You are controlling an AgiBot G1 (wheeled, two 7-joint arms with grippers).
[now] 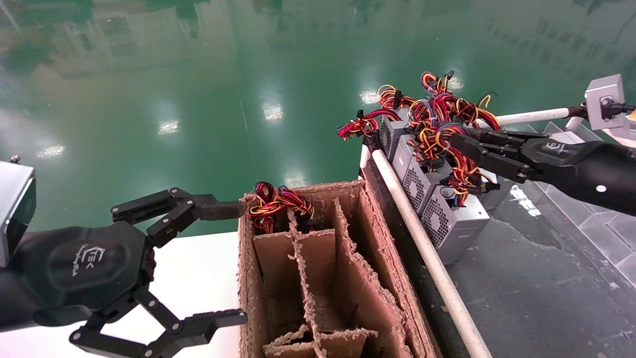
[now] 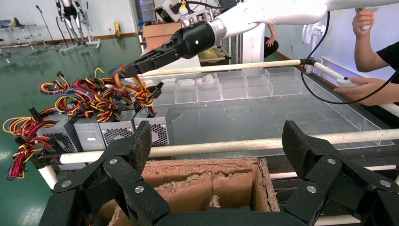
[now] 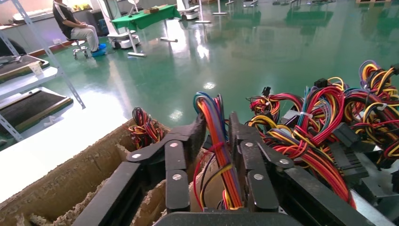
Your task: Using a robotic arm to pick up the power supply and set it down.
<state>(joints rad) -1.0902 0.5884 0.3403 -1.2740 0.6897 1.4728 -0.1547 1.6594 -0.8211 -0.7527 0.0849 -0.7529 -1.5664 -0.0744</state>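
Head view: my right tool (image 1: 459,141) reaches into the wire bundle (image 1: 437,117) above the row of supplies (image 1: 437,209) on the desk (image 1: 536,278); the wires hide its fingertips. My left tool (image 1: 238,263) hangs released beside the cardboard box (image 1: 323,278), where one more bundle (image 1: 276,201) shows in a far compartment.

Left wrist view: right tool (image 2: 127,70) sits over the supplies (image 2: 117,132), tips lost in wires. Left tool (image 2: 216,146) spread wide, box (image 2: 211,183) below.

Right wrist view: right tool (image 3: 216,136) clenched on a wire bundle (image 3: 219,141); the supply casing is cut off.
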